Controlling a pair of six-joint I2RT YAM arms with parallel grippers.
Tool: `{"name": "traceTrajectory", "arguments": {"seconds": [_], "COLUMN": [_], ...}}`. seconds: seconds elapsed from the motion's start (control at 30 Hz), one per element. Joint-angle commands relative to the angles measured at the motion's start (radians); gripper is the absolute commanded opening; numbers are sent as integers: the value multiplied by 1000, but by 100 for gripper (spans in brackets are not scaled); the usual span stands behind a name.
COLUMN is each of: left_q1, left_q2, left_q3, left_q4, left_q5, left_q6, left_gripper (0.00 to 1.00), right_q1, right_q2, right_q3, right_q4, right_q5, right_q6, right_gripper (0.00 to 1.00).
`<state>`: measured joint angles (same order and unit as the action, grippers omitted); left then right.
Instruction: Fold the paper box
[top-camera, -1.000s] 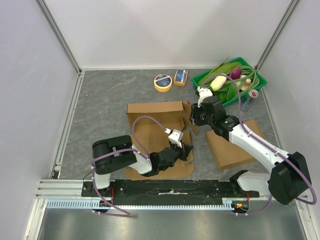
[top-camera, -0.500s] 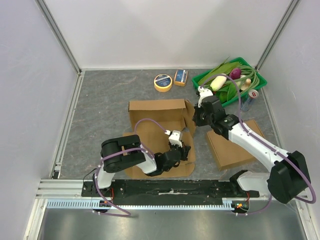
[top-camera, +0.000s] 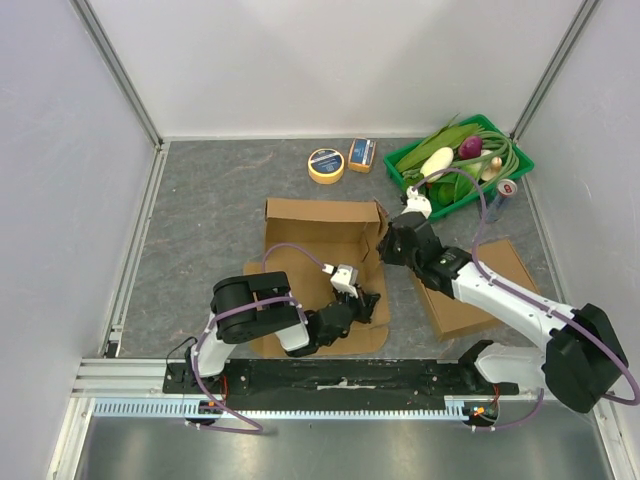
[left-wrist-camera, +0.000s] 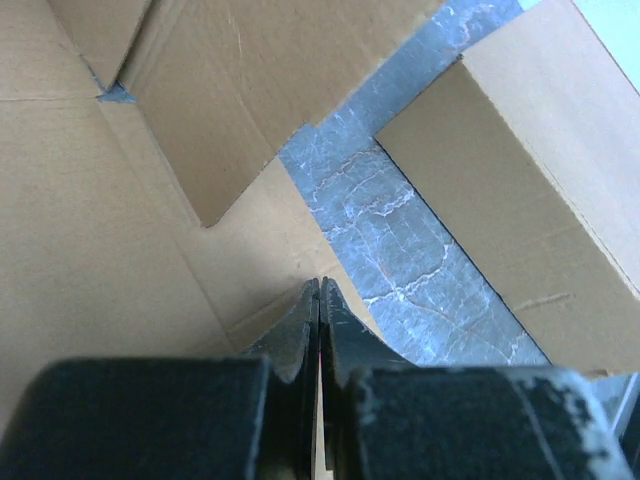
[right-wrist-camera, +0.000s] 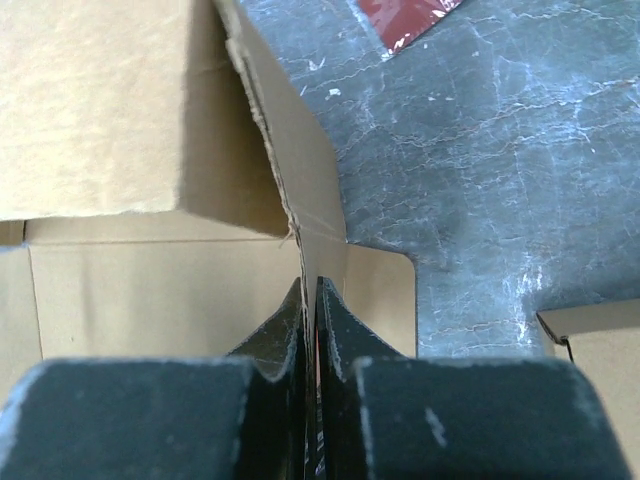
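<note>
At the middle of the counter, the box is laid open, with its brown base flat on the grey surface and its far wall raised upright. A side flap at the box's far right corner is stood on edge. Its thin edge is seen running down between the fingers of the right gripper, which are pressed together on it with only a slit left between them. The near flap is spread flat toward the arms' bases. The left gripper is held low over it, its fingers pressed tight together with nothing seen between them; whether the tips touch the cardboard cannot be told. Just to the right of the box, across a strip of bare counter, a closed cardboard box is laid, partly covered by the right arm. Farther back, a tape roll and a small orange carton are set side by side, well apart from the box. At the far right corner a green tray is filled with vegetables, among them a pale long one, a purple one and green stalks that are draped over the rim. A can is stood just beside the tray's near right edge.
</note>
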<state>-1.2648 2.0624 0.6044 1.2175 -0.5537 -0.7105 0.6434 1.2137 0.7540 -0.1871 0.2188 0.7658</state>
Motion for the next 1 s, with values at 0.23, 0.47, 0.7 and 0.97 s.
{"name": "traceTrajectory", "arguments": {"seconds": [0.23,0.47,0.7,0.97], "left_q1": [-24,-22,53,182], "left_q2": [-157,-167,-75,-70], "left_q3": [-89,-23,78,29], "left_q4": [-2,57,119,210], "left_q5": [-9,-218,-230,66], "left_q6": [279,520,646,645], "left_gripper": [66,84,81,15], "right_q1": [45,50,73,73], "right_q2": [52,89,112,81], "right_q3": [65,142,173,188], "right_q4": [0,-100,-117,-123], "right_q5": [149,139,125,76], "right_q6": [99,138,150,97], "right_gripper": [10,12,13,33]}}
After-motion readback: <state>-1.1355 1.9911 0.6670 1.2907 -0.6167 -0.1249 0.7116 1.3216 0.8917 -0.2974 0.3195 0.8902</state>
